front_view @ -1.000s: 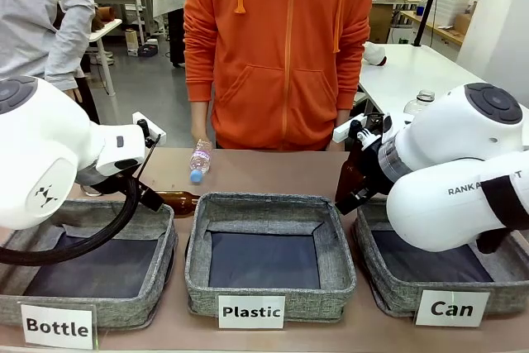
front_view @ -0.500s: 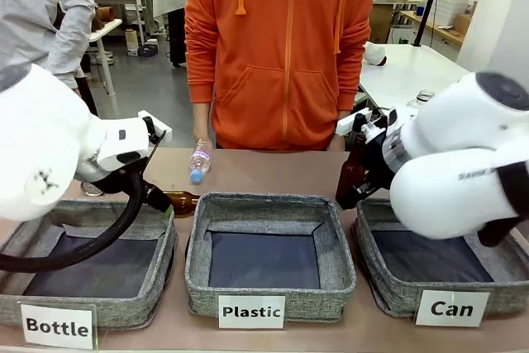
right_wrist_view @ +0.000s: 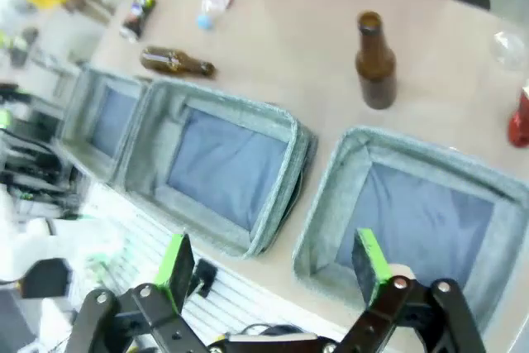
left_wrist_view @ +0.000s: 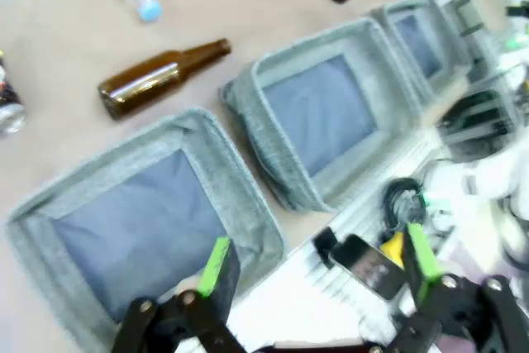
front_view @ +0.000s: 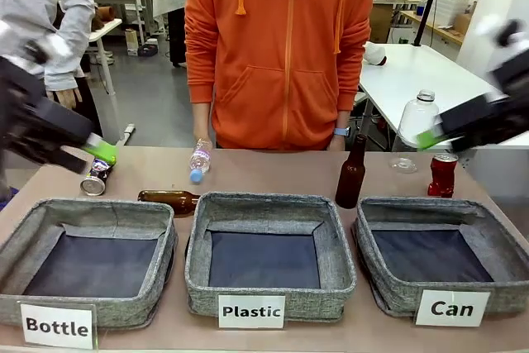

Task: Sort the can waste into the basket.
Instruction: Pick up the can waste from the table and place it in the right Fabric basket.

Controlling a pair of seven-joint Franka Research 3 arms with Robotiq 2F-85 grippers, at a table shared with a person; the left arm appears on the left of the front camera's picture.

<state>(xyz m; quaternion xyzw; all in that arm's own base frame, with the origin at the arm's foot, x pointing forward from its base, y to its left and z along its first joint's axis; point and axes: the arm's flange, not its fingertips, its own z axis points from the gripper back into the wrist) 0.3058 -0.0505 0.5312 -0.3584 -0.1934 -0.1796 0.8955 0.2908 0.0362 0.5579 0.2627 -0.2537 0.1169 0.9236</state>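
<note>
A shiny red can [front_view: 443, 174] stands upright on the table's far right, behind the grey basket [front_view: 388, 291] carded "Can". The black printed can [front_view: 97, 178] lies on its side at the far left. My left gripper [front_view: 95, 155] hangs blurred high above the table, and its wrist view shows the jaws open [left_wrist_view: 318, 258] and holding nothing. My right gripper [front_view: 429, 139] is up and to the left of the red can, open [right_wrist_view: 273, 264] above the basket's [right_wrist_view: 331, 204] near edge. The red can [right_wrist_view: 520, 120] sits at that view's right edge.
Baskets carded "Plastic" [front_view: 198, 279] and "Bottle" [front_view: 161, 283] stand to the left. One brown bottle [front_view: 351, 175] stands upright, another [front_view: 168, 199] lies flat. A small plastic bottle [front_view: 199, 159] lies near a person in an orange hoodie [front_view: 281, 55]. A large clear bottle [front_view: 416, 117] stands at the back right.
Both arms have swung up and outward from the middle, uncovering the two cans and the side baskets. Both grippers stay open.
</note>
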